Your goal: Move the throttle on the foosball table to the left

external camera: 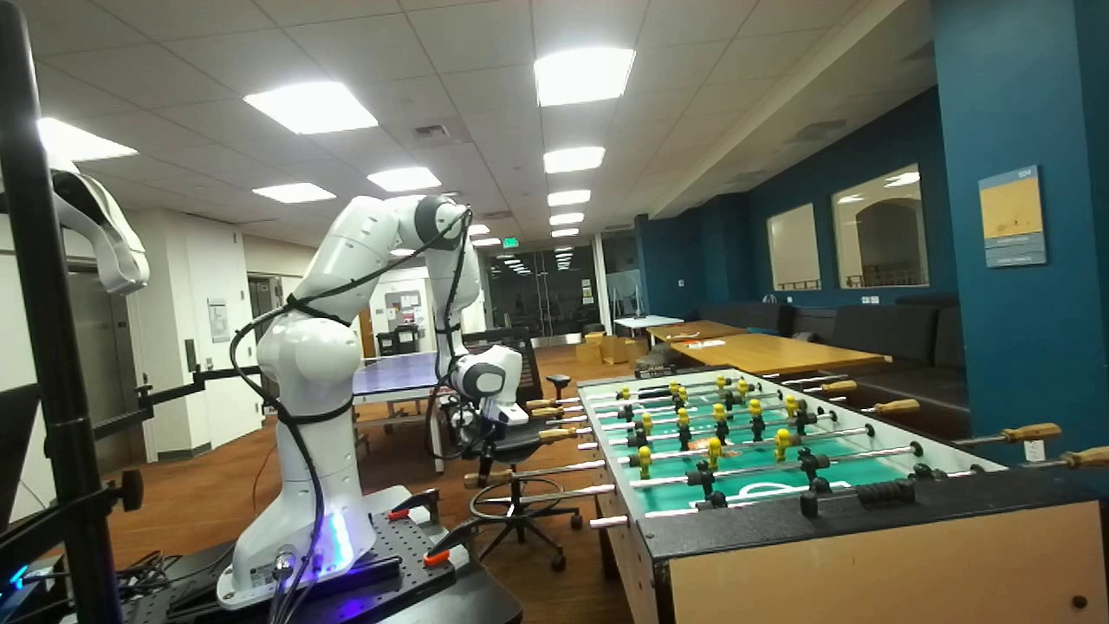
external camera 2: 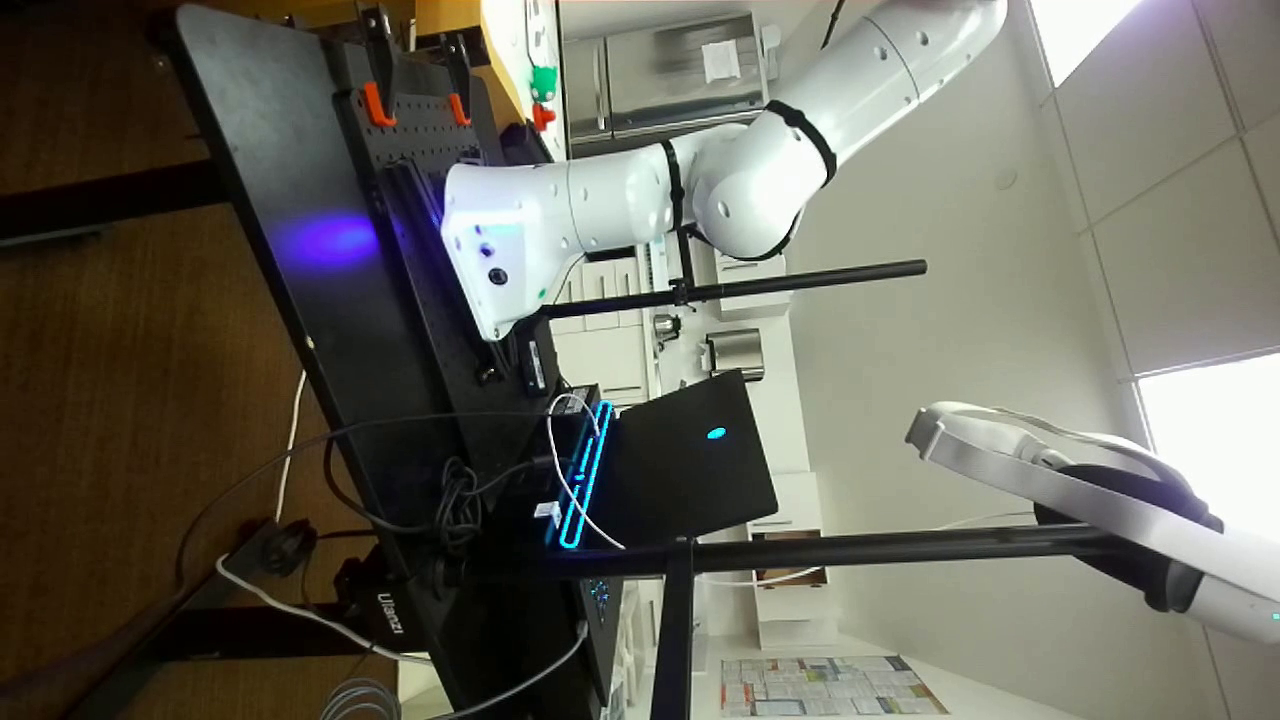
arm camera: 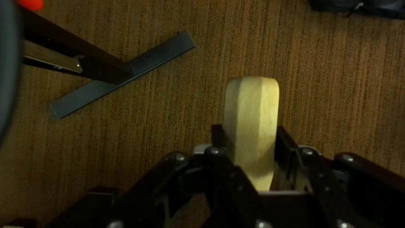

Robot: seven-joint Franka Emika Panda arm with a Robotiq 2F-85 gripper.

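The foosball table [external camera: 866,563] stands at the right of an exterior view, with pale wood sides and a green playfield. Yellow and black player figures sit on its metal rods, and wooden handles stick out on both long sides. My gripper [external camera: 487,464] points down at a wooden handle [external camera: 478,480] on the near-arm side. In the wrist view the gripper [arm camera: 248,139] has one finger on each side of the pale handle [arm camera: 251,117], and both appear to touch it. The handle's lower end is partly hidden by the fingers. Table and gripper are out of view in the other exterior picture.
A wheeled stool [external camera: 520,511] stands behind and below the gripper. The robot's black desk [external camera: 468,598] has clamps with orange tabs [external camera: 437,558]. In the wrist view a dark leg with a flat foot [arm camera: 126,76] and a dark bag [arm camera: 364,6] are on the carpet.
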